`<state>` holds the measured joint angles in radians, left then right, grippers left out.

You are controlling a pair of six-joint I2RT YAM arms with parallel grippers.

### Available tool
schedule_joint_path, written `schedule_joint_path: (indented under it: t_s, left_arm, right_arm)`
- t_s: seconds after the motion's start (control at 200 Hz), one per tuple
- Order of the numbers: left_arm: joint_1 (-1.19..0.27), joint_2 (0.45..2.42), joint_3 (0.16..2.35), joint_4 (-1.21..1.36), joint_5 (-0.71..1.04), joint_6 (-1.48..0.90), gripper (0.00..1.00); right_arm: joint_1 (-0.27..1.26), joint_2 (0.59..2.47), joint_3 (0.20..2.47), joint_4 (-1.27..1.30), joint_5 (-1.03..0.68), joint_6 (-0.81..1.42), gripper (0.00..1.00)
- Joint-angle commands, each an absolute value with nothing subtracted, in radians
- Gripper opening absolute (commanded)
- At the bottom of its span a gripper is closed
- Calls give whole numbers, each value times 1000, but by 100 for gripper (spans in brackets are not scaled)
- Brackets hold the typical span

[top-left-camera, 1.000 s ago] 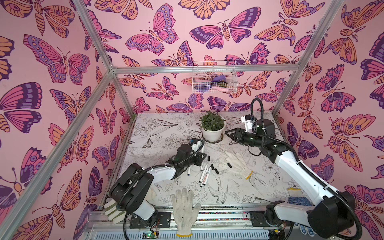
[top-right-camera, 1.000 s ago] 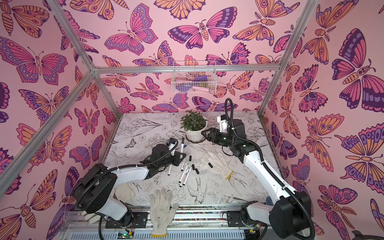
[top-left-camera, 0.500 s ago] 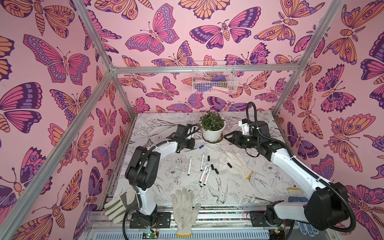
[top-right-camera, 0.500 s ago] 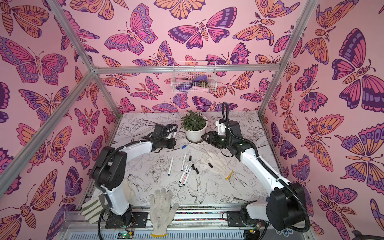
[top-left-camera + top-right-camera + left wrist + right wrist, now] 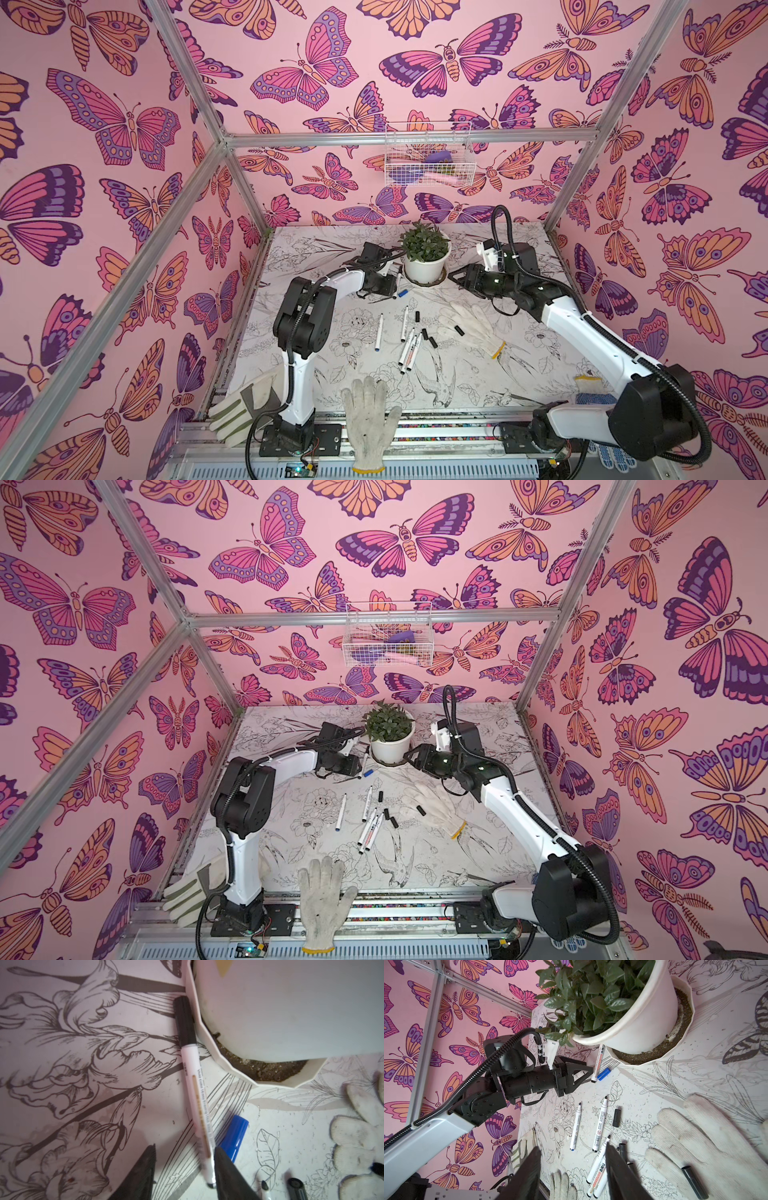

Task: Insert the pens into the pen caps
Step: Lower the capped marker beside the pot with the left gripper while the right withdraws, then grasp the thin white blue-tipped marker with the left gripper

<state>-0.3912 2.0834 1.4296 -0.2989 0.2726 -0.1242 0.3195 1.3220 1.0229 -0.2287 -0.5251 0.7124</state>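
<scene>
You are seeing the left arm (image 5: 340, 283) and right arm (image 5: 582, 332) wearing white shells over black joints, ribbed black conduit (image 5: 467, 1083) running alongside, left gripper (image 5: 589, 1073) all black.

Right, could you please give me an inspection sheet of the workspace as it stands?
Surface: black-and-white flower-print table.
Job's things: one capped pen beside the potted plant, blue cap next to it; uncapped pens and black caps loose mid-table.
Clutter: potted plant; white glove with a cap on it; more gloves at front.
Grippers: left gripper open at the capped pen's tail; right gripper open, empty.
Cables: black hoses along both arms.
Surroundings: butterfly walls, wire basket.
</scene>
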Motion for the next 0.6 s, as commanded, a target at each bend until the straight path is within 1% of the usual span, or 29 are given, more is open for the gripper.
schedule_joint_path:
  t_s: [0.0,0.12,0.24,0.345,0.456,0.596]
  left_arm:
    - [-390,2015,1396,-335,268,-164,52]
    - [-398,1884,1286,-332,206,-197,54]
    - [-434,1731,1120,-331,121,-236,55]
    - [-479,1636,984,-333,98,-291,55]
    - [-536,1594,899,-331,104,-343,55]
    - [-609,1600,864,-332,21,-368,55]
  right_arm:
    - [316,1324,1034,-246,-530,695,51]
    - [317,1328,1031,-249,-537,685,51]
    - [317,1338,1034,-262,-538,673,51]
    - [317,1348,1037,-264,-545,672,51]
    - [317,1350,1037,-268,-551,669,50]
    - [317,1346,1034,-267,-550,663,50]
